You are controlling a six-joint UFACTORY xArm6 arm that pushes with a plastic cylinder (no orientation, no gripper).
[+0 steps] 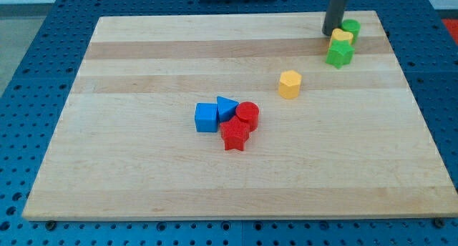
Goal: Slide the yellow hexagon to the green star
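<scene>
The yellow hexagon (290,84) sits alone on the wooden board, right of the middle. The green star (340,54) lies up and to the right of it, near the view's top right. A second yellow block (342,37) touches the star's upper side, and a green round block (351,28) sits just beyond that. My tip (332,31) is at the top right, close beside the left of the second yellow block, well above and to the right of the hexagon.
A cluster sits at the board's middle: a blue cube (206,117), a blue triangle (227,107), a red cylinder (247,115) and a red star (235,134). The board's (143,174) right edge runs close to the green blocks.
</scene>
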